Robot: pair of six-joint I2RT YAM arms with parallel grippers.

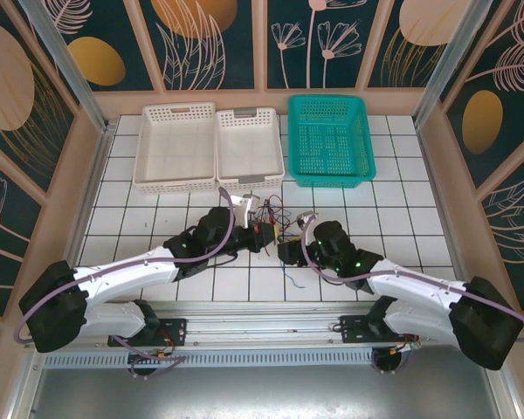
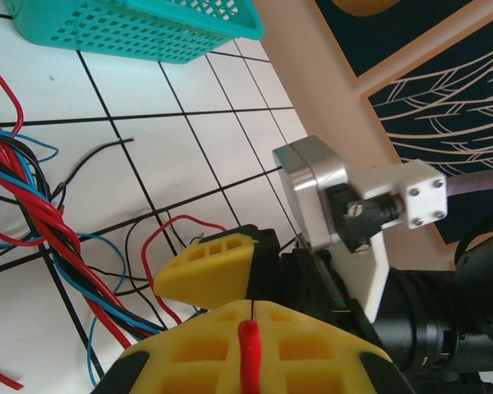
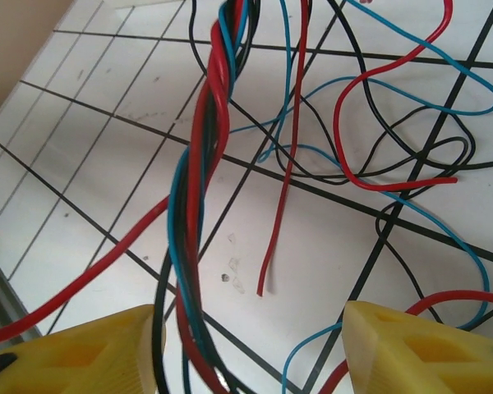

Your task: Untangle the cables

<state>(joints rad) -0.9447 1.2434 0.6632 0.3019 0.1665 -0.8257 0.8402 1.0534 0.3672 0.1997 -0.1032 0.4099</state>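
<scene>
White tiled desk (image 1: 402, 236) carries the cables (image 1: 271, 218) in one knot at its middle, between both arms; left end effector (image 2: 248, 324) is clenched on a red cable (image 2: 248, 361); right end effector (image 3: 246, 345) stands released, a twisted bundle (image 3: 199, 164) passing between its fingers (not pinched); the step seems pulling apart; next, I think, right must close on the bundle and draw away gently.
</scene>
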